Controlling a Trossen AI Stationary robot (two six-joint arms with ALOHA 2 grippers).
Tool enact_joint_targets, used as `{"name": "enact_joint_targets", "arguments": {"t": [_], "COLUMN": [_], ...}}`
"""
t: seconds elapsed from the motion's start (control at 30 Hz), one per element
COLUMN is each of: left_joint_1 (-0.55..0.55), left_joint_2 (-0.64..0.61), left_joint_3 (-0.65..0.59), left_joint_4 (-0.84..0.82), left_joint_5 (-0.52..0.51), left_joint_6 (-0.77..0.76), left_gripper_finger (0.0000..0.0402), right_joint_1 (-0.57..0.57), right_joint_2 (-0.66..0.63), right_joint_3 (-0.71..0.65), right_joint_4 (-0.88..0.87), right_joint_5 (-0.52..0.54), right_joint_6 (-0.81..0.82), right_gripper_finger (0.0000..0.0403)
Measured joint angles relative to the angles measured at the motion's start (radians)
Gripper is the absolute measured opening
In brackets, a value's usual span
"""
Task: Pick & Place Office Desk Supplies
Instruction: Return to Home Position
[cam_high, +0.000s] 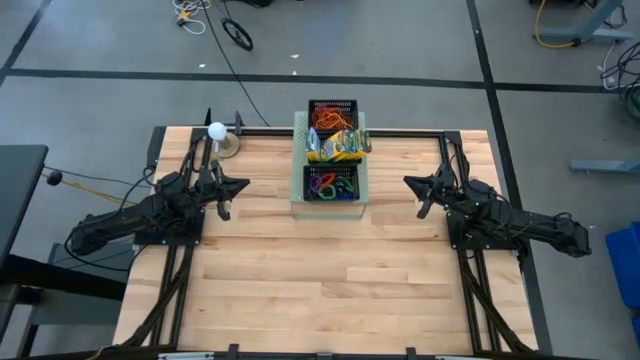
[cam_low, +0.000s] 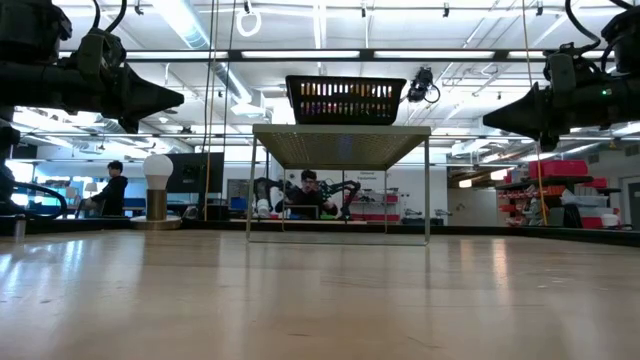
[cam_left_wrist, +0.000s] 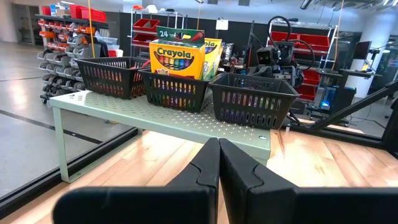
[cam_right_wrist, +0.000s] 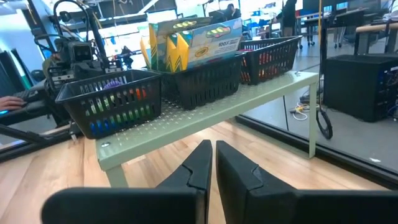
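Over the light wooden table (cam_high: 330, 290), high view: the left tool (cam_high: 228, 192) is hovering at the left side and the right tool (cam_high: 420, 192) at the right, both well apart from the pale-green perforated metal shelf (cam_high: 298, 200) standing mid-table at the back. Three small black mesh trays (cam_high: 332, 104) are sitting in a row on the shelf. The middle one is holding the yellow-and-green crayon boxes (cam_high: 338, 148), and the outer two are holding thin coloured rubber-band loops (cam_high: 330, 185). A white ball on a stand (cam_high: 217, 133) is standing near the left arm.

Low view: both arms are hanging high above the table, one toward each edge, with the shelf between them.

Left wrist view: the dark fingers (cam_left_wrist: 205, 168) are pressing together, closed on nothing, and facing the shelf.

Right wrist view: the fingers (cam_right_wrist: 199, 168) are all but touching, closed and empty.

Judgement: the step in hand is settling into the rest pose. To do it well:
- Keep both tools closed and high.
- Keep clear of the shelf edge and the ball stand.
- Settle the two arms symmetrically and slowly.
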Motion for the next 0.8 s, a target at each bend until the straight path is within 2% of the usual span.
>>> {"name": "enact_joint_targets", "arguments": {"t": [0.8], "left_joint_1": [0.000], "left_joint_2": [0.000], "left_joint_3": [0.000], "left_joint_4": [0.000], "left_joint_5": [0.000], "left_joint_6": [0.000], "left_gripper_finger": [0.0009], "right_joint_1": [0.000], "right_joint_2": [0.000], "right_joint_3": [0.000], "right_joint_4": [0.000], "right_joint_5": [0.000], "right_joint_6": [0.000], "right_gripper_finger": [0.0027]}}
